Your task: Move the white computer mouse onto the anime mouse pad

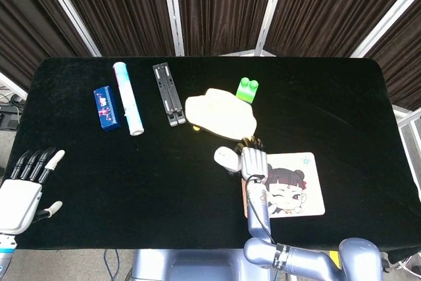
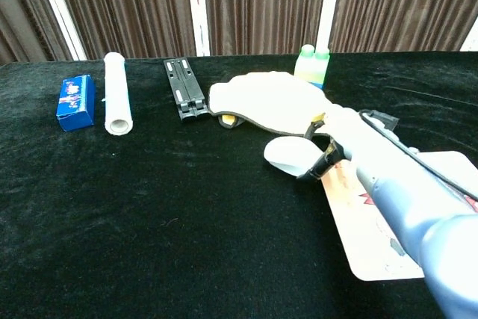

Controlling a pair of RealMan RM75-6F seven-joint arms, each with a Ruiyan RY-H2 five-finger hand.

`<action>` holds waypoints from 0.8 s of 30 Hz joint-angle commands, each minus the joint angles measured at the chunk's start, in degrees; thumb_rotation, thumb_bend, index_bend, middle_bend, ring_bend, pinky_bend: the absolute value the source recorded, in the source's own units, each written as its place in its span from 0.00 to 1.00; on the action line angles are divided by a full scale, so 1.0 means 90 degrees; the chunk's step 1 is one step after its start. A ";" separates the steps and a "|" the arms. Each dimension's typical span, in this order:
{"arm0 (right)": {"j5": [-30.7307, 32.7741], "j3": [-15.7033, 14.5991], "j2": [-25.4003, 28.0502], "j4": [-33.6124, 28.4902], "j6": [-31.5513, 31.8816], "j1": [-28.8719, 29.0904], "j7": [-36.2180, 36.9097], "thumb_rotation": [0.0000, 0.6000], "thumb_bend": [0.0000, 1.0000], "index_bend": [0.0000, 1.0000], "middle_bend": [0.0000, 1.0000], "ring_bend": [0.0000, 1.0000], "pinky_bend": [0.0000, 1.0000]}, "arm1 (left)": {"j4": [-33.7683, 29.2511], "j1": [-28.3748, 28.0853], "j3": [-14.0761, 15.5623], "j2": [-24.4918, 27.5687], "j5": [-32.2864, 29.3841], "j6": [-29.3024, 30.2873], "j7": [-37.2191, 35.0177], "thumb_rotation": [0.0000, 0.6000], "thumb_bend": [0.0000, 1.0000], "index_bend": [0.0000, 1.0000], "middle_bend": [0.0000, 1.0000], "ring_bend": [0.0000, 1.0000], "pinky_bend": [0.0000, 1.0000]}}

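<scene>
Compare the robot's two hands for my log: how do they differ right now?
The left hand hangs at the table's left edge, touching nothing; the right hand sits mid-table against the white mouse, at the anime mouse pad's corner. The left shows its fingers spread; the right's fingers are mostly hidden.

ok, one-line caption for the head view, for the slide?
Right hand at the white mouse beside the anime mouse pad; left hand idle at the table's near-left edge.
</scene>
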 commanded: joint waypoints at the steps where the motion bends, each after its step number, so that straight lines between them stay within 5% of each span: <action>1: -0.0137 -0.0035 0.0192 -0.0256 0.0166 -0.0128 0.0021 1.00 0.18 0.53 0.16 0.00 0.00 | -0.0004 0.0009 -0.0006 -0.0004 0.0010 -0.0013 0.0043 1.00 0.13 0.00 0.00 0.00 0.00; 24: -0.0266 -0.0400 0.1600 -0.1961 0.1158 -0.1871 0.1299 1.00 0.18 0.53 0.16 0.00 0.00 | -0.0053 0.0027 -0.0053 -0.0149 0.0076 -0.0209 0.0551 1.00 0.13 0.00 0.00 0.00 0.00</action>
